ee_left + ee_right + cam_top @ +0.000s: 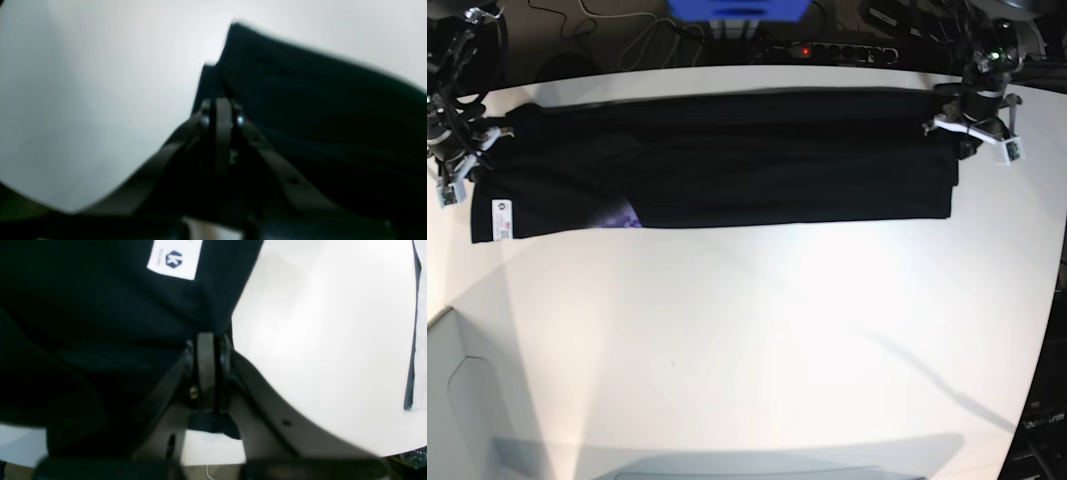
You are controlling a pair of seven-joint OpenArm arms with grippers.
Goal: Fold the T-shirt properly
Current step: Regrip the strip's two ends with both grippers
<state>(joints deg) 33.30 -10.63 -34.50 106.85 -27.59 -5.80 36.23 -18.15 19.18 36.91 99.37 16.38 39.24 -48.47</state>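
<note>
The black T-shirt [747, 160] lies as a long band across the back of the white table [747, 330]. Its white label [500, 218] sits at the left end, with a bit of purple print [617, 215] showing at the lower edge. My right gripper [467, 140] is at the left end, shut on the T-shirt's edge [100, 323] just behind the label [175, 258]. My left gripper [962, 125] is at the right end, its jaws pressed together on a corner of the cloth [317, 110]. In the wrist views the grippers [222, 106] [210, 340] show no gap.
A power strip [827, 50], a blue object [737, 10] and cables lie behind the table's far edge. The table curves away at the right [1042, 330]. A grey panel [452, 400] stands at the front left corner.
</note>
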